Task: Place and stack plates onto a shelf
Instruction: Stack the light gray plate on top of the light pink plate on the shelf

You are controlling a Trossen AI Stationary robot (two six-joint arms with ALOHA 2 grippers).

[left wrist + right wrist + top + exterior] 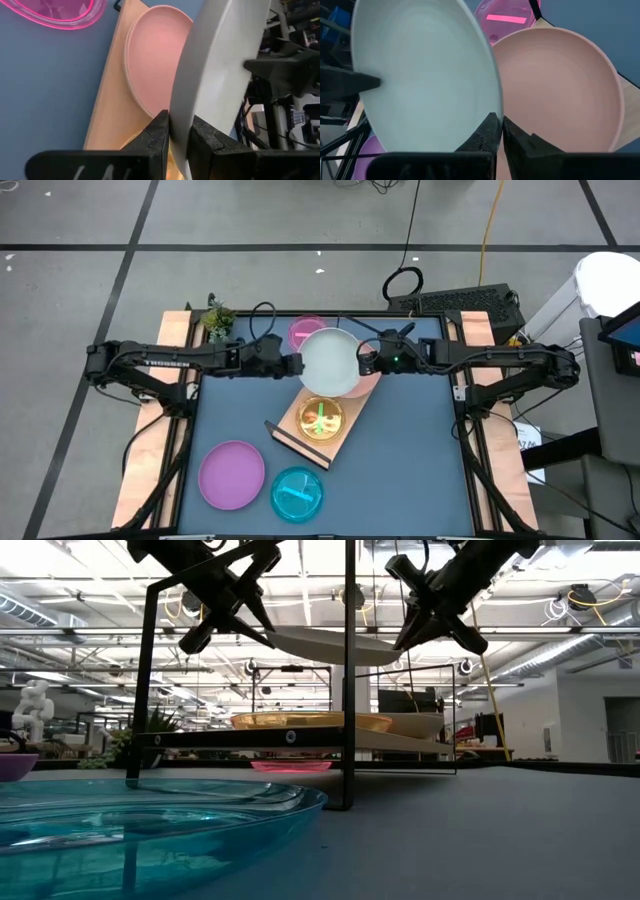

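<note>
A pale blue-white plate (pixel 330 362) hangs in the air above the far end of the light-wood shelf (pixel 300 442), with a gripper on each side. My left gripper (pixel 297 365) is opening at its left rim and my right gripper (pixel 365 363) is shut on its right rim. Under it, a salmon pink plate (pixel 560 85) lies on the shelf's far end. An orange translucent plate (pixel 321 418), with something green in it, sits on the shelf's near half. A translucent pink plate (pixel 305 330) rests on the table beyond the shelf. My left gripper is letting go of the pale plate's left rim (pixel 180 122) between its two fingers (pixel 159 134), coming from the table's left and slanting down. The plate is lifted clear above the shelf, close to level. My right gripper pinches the opposite, right rim (pixel 498 107) of the same plate between its two fingers (pixel 487 131), reaching from the table's right and slanting down. The plate hangs between the two grippers, clear of the salmon plate below.
A purple plate (pixel 231 474) and a blue translucent plate (pixel 297 493) lie on the blue table near its front edge. A small potted plant (pixel 217 318) stands at the far left corner. Bare table lies to the right of the shelf.
</note>
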